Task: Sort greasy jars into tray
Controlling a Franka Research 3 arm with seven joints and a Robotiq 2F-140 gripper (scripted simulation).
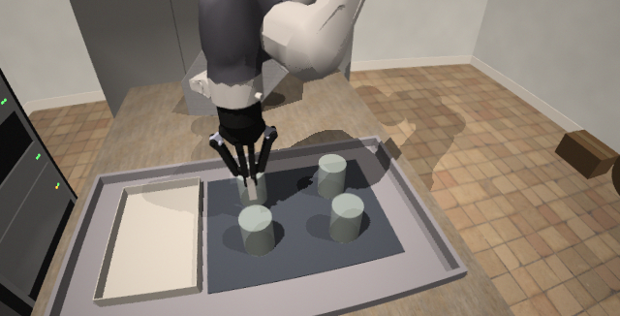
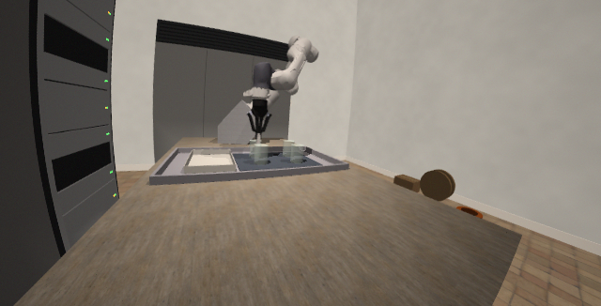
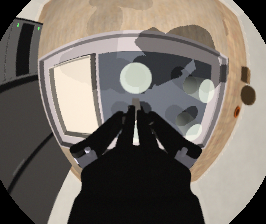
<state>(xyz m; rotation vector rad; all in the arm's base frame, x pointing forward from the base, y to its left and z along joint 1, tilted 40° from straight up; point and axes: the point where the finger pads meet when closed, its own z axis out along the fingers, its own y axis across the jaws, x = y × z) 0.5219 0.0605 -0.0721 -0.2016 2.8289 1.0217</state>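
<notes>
Four pale green jars stand mouth down on the dark mat: back-left jar, front-left jar, back-right jar and front-right jar. My gripper is shut and empty, pointing down. Its tips are low on the front side of the back-left jar, between it and the front-left jar. Contact cannot be told. The fingers mostly hide the front-left jar in the wrist view. The cream tray holds no jar.
The tray lies left of the mat, inside the raised rim of the steel top. The right-hand jars stand apart from the left-hand pair. The front-left jar is close in front of the fingers. A server rack stands at the left.
</notes>
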